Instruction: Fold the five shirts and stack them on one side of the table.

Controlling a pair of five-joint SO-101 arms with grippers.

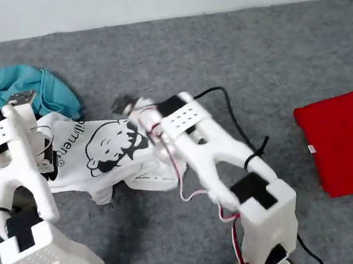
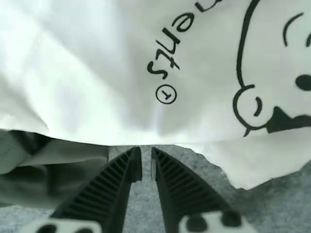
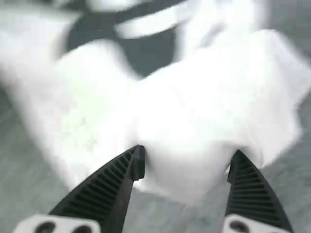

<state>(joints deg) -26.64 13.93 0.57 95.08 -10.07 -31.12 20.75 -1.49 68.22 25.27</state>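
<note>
Though crumpled, three shirts (image 1: 110,146) (image 1: 23,86) (image 1: 345,140), perhaps four.

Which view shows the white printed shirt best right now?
The high view: the white shirt lies crumpled on the table. The left wrist view catches its print close up; the right wrist view, a bunched part between open jaws.

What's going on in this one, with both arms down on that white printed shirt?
Both arms are at the white shirt, which lies crumpled on the grey table. The right gripper is open around a bunched part of it; the left gripper sits nearly shut at its edge. A folded red shirt lies off to one side, a teal shirt heaped at the other.
</note>
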